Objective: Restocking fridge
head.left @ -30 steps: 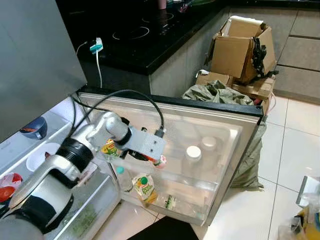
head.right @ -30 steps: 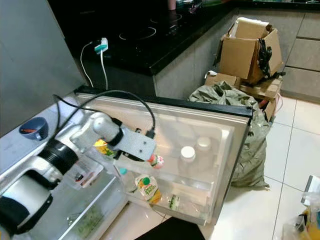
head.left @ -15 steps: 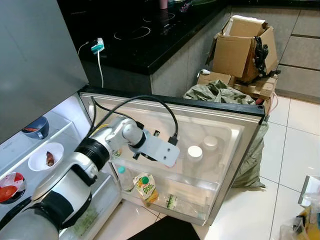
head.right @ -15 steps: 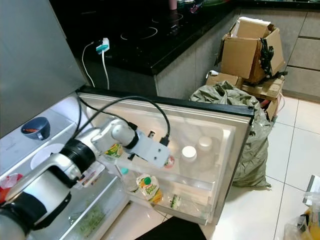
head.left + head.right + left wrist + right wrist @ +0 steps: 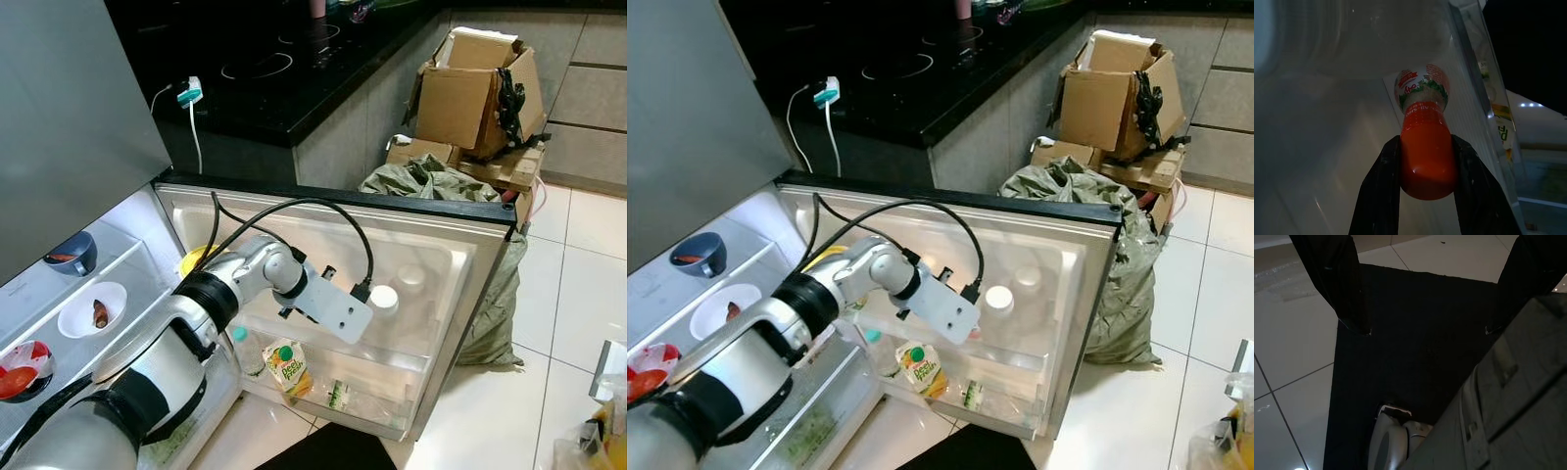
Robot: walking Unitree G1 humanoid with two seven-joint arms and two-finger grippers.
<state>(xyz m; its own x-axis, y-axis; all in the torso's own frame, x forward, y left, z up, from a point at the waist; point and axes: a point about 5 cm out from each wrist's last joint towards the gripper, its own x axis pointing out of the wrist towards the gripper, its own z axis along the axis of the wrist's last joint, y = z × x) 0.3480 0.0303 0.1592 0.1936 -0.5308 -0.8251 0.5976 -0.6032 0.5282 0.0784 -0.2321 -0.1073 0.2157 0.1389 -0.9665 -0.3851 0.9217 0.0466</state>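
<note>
Reaching into the fridge door shelf [image 5: 392, 357] | left gripper [image 5: 1425, 196] clamps red-capped bottle [image 5: 1425, 142], unplaced | right gripper [image 5: 1425, 308] spread, idle.

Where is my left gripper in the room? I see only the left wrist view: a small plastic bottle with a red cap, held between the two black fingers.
Observer: The left gripper reaches into the open white fridge door, beside a round white bottle cap.
Operator: What stands below it?
Observer: A yellow-green juice carton with a green cap, on the lower door shelf.
Operator: And the right gripper?
Observer: The right gripper hangs open above a black floor mat.
</note>
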